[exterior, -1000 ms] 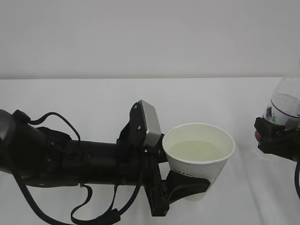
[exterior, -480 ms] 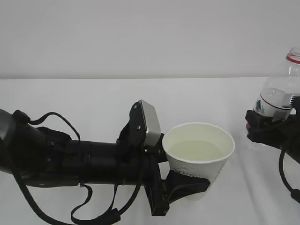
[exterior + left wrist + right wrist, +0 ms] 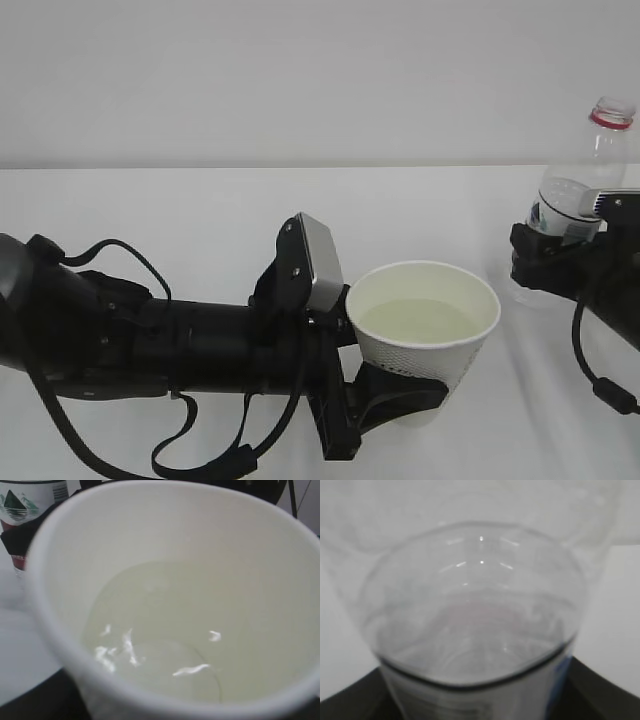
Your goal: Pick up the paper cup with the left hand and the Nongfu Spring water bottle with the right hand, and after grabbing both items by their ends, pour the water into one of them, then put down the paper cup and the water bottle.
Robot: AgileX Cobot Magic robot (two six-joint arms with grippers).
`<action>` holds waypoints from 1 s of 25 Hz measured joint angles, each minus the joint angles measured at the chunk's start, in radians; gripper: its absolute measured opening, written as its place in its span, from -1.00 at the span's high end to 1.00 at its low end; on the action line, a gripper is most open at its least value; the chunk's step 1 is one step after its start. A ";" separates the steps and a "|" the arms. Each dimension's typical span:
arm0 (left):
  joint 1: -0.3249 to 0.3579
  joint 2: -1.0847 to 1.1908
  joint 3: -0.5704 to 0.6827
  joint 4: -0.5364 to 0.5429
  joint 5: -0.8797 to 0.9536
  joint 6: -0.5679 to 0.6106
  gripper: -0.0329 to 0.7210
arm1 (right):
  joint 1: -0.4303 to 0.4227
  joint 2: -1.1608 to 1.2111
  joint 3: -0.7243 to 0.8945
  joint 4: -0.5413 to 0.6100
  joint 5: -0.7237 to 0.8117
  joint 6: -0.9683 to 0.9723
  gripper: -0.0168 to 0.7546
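Note:
My left gripper (image 3: 408,394) is shut on the lower part of the white paper cup (image 3: 437,362), holding it upright just above the table. Faintly yellowish water (image 3: 418,322) fills about half the cup. The left wrist view looks straight into the cup (image 3: 165,535) at the water (image 3: 160,635). At the right edge my right gripper (image 3: 548,262) is shut on the body of the clear Nongfu Spring water bottle (image 3: 585,185), which stands nearly upright with its red neck ring on top and no cap. The bottle (image 3: 475,625) fills the right wrist view; the jaws are mostly hidden.
A white table (image 3: 200,210) runs back to a plain white wall (image 3: 300,80). The left arm, with its grey box module (image 3: 318,262) and hanging cables (image 3: 200,440), crosses the front left. The bottle's label (image 3: 30,500) shows just beyond the cup's rim.
The right gripper has carried the bottle left and back from the frame's right edge, bringing it upright so its neck now shows. The cup and the left arm have stayed still.

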 joint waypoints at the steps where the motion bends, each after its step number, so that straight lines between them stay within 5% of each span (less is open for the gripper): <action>1: 0.000 0.000 0.000 0.000 0.000 0.000 -0.41 | 0.000 0.009 -0.009 0.000 0.000 0.000 -0.30; 25: 0.000 0.000 0.000 -0.002 0.000 0.002 -0.41 | 0.000 0.104 -0.091 0.000 -0.014 -0.002 -0.30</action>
